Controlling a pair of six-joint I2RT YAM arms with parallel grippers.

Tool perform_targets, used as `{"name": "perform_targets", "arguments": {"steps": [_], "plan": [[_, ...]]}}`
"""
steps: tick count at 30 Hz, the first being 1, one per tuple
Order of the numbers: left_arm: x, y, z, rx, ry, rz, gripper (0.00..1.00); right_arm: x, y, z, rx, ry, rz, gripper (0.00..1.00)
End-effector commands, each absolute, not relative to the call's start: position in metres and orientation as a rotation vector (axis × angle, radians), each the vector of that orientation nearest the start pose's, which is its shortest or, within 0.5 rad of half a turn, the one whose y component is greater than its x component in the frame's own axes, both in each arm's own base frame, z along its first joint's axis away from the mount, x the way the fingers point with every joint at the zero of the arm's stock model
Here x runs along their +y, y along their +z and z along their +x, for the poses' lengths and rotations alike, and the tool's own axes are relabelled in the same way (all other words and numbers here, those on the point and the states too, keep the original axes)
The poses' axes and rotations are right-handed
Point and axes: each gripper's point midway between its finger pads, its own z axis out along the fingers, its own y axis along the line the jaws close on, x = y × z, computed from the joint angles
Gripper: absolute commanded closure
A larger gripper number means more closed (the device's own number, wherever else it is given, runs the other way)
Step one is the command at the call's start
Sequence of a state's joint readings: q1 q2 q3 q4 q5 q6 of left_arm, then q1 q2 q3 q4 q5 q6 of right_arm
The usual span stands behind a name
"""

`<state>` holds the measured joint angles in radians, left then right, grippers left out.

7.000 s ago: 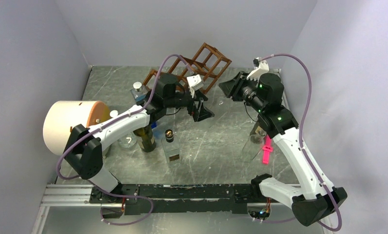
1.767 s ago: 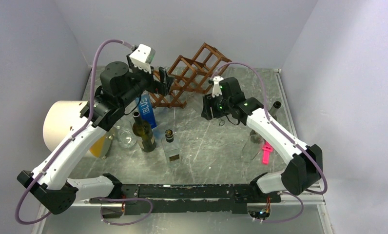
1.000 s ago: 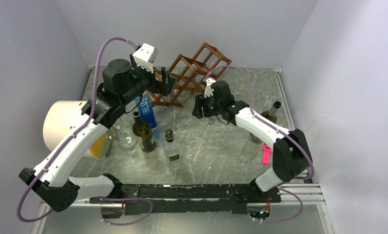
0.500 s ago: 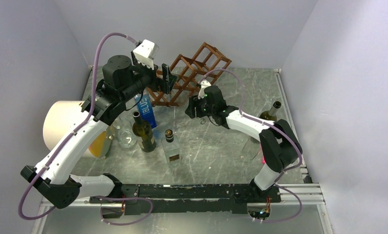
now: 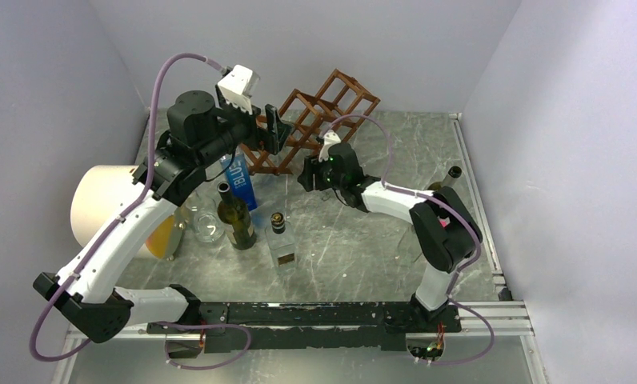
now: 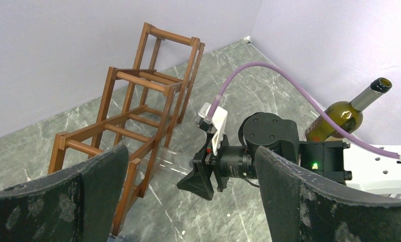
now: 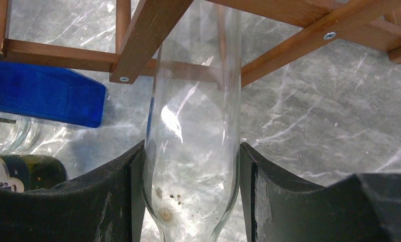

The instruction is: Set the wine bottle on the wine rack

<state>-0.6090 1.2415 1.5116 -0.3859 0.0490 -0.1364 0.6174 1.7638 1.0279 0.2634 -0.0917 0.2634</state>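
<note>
The reddish-brown wooden wine rack (image 5: 319, 112) stands tilted at the back of the table, also in the left wrist view (image 6: 138, 116) and right wrist view (image 7: 299, 38). My right gripper (image 5: 307, 174) (image 7: 191, 148) is shut on a clear glass wine bottle (image 7: 193, 116), held near its shoulder and lying almost level. The bottle's far end reaches in among the bars of a low cell of the rack (image 6: 163, 166). My left gripper (image 5: 274, 128) (image 6: 188, 148) is open and empty, raised above the rack's left end.
A green wine bottle (image 5: 443, 186) stands at the right. A dark bottle (image 5: 235, 216), a square glass bottle (image 5: 282, 244), a blue box (image 5: 238, 178), a glass jar (image 5: 207, 228) and a big cream roll (image 5: 111, 204) crowd the left.
My right arm has come down and a little left with the clear bottle and brought its far end to the rack. My left gripper rose above the rack's left end and now holds still.
</note>
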Motion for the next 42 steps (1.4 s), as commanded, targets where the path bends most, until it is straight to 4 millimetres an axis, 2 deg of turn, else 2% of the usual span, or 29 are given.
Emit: {"name": "perform_targets", "arguments": {"steps": [1,13,17,24,30,36,37,42], "plan": [[-0.234,0.439,0.31,1.586,-0.632,0.413,0.01,0.336,0.162,0.415,1.821,0.712,-0.425,1.0],[-0.238,0.439,0.304,1.596,-0.663,0.441,0.01,0.352,0.159,0.43,1.769,0.734,-0.445,0.93],[-0.237,0.44,0.304,1.592,-0.662,0.44,0.01,0.357,0.158,0.431,1.731,0.753,-0.457,0.85],[-0.235,0.443,0.302,1.583,-0.663,0.435,0.01,0.359,0.139,0.45,1.758,0.698,-0.429,0.77],[-0.234,0.445,0.301,1.578,-0.661,0.431,0.01,0.356,0.13,0.462,1.782,0.645,-0.397,0.59],[-0.234,0.446,0.3,1.576,-0.663,0.432,0.01,0.354,0.128,0.464,1.793,0.625,-0.385,0.41],[-0.234,0.446,0.3,1.575,-0.663,0.432,0.01,0.355,0.114,0.464,1.82,0.617,-0.397,0.38],[-0.231,0.448,0.299,1.569,-0.652,0.429,0.01,0.352,0.108,0.465,1.841,0.583,-0.421,0.24]]}}
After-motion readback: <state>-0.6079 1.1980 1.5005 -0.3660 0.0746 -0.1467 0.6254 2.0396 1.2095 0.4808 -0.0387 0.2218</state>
